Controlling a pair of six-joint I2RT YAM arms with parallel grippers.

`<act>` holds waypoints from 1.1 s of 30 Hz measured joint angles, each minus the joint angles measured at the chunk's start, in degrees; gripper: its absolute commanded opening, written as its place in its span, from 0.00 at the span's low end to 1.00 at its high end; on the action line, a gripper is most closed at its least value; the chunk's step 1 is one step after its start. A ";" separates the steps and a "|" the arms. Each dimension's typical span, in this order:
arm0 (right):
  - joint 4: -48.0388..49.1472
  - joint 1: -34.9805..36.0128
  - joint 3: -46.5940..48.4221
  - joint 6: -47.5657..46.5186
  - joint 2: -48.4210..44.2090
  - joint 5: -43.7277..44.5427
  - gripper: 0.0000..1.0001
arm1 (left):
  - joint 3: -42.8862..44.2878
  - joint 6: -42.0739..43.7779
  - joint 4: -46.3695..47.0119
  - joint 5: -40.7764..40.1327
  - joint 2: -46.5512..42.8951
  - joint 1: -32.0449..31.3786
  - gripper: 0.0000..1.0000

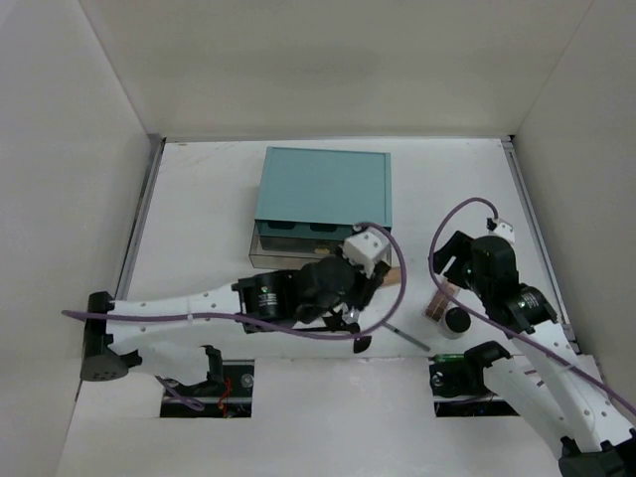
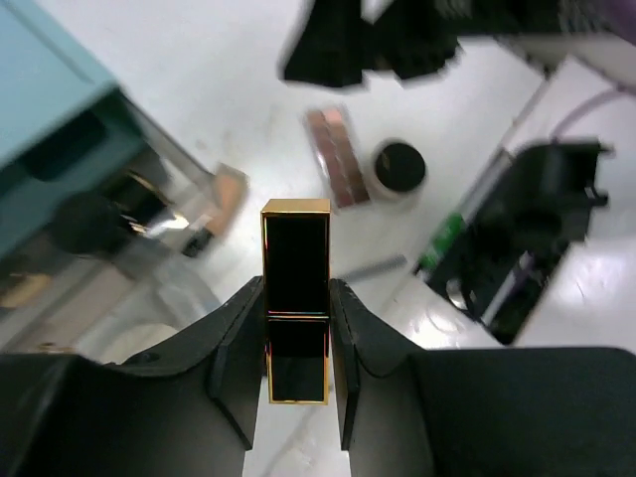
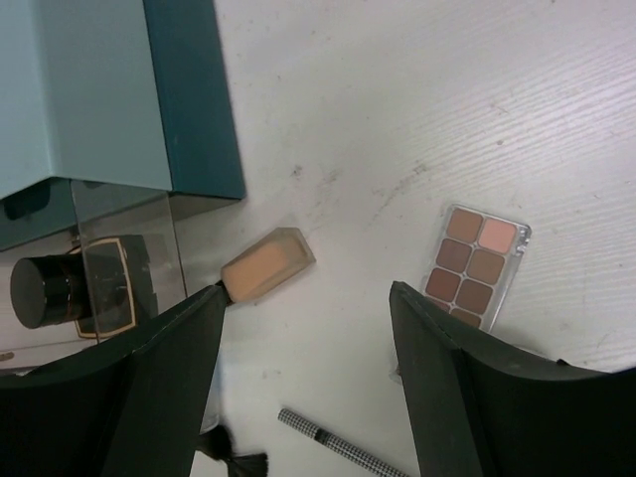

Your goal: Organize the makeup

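My left gripper (image 2: 296,286) is shut on a black rectangular case with gold edges (image 2: 295,253), held above the table with its end sticking out past the fingertips. Beyond it on the table lie an eyeshadow palette (image 2: 336,157), a round black jar (image 2: 399,167), a tan tube (image 2: 221,204) and a grey pencil (image 2: 373,268). My right gripper (image 3: 306,293) hangs open over bare table, with the tan tube (image 3: 266,263) to its left and the palette (image 3: 477,263) to its right. The checked pencil (image 3: 343,449) and a black brush tip (image 3: 234,462) lie below it.
The teal drawer box (image 1: 324,189) stands at the back centre. Its clear drawer (image 3: 129,268) is pulled out towards me and holds a dark-capped bottle (image 3: 45,290). White walls close in the table on three sides. The left arm reaches into the middle, and the right arm is at the right side.
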 measured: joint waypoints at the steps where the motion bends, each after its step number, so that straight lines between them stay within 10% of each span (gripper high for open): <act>1: 0.31 0.59 -0.11 0.00 0.07 -0.20 0.73 | -0.55 0.39 0.50 -0.55 -1.40 2.14 0.08; 14: 3.48 32.39 -0.52 0.24 8.15 -0.24 0.75 | -8.61 1.62 2.38 -2.38 3.74 28.24 0.13; 27: 10.86 40.85 2.91 6.32 28.06 3.89 0.75 | -9.77 1.92 3.93 -1.99 1.33 28.81 0.71; 30: 12.46 41.97 5.90 7.89 33.35 5.81 0.74 | -9.88 2.01 3.45 -2.01 -2.29 28.44 1.00; 33: 13.42 43.17 9.25 9.62 39.19 8.28 0.74 | -10.67 1.68 2.75 -2.25 -7.67 27.69 1.00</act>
